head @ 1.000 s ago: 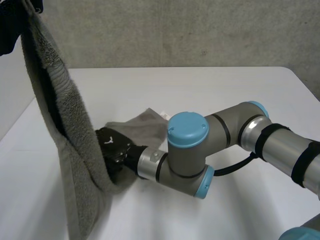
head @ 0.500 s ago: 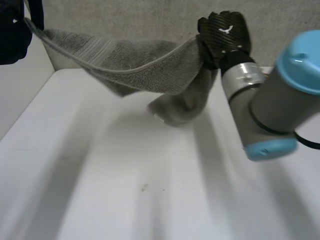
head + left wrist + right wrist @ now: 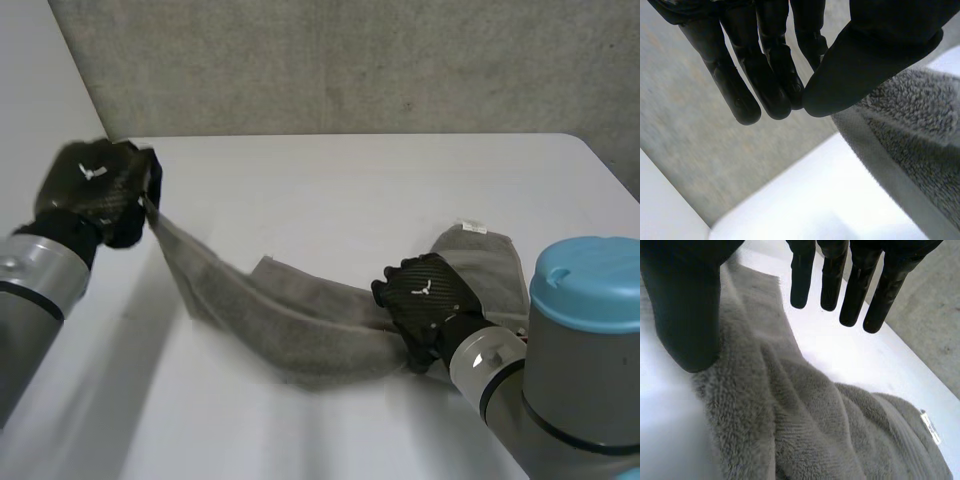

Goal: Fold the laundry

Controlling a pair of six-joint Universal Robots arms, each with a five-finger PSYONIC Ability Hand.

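A grey towel (image 3: pixel 300 320) stretches across the white table (image 3: pixel 350 190), bunched at its right end. My left hand (image 3: pixel 95 185) is raised at the table's far left and holds one towel corner off the surface. In the left wrist view the thumb (image 3: pixel 865 55) presses against the fingers, and the towel's hemmed edge (image 3: pixel 910 135) runs out from beside it. My right hand (image 3: pixel 425 300) rests over the bunched right part of the towel. In the right wrist view its fingers (image 3: pixel 830 275) are straight and spread from the thumb, above the towel (image 3: pixel 805 420), gripping nothing.
A white label (image 3: pixel 472 228) sticks out at the towel's far right end. A grey wall (image 3: pixel 400 60) stands behind the table. The table's right edge (image 3: pixel 610 170) runs close to my right arm (image 3: pixel 585 330).
The towel was stretched high in the air between both hands. Now it has come down onto the table, my right hand has let go, and my left hand has dropped lower.
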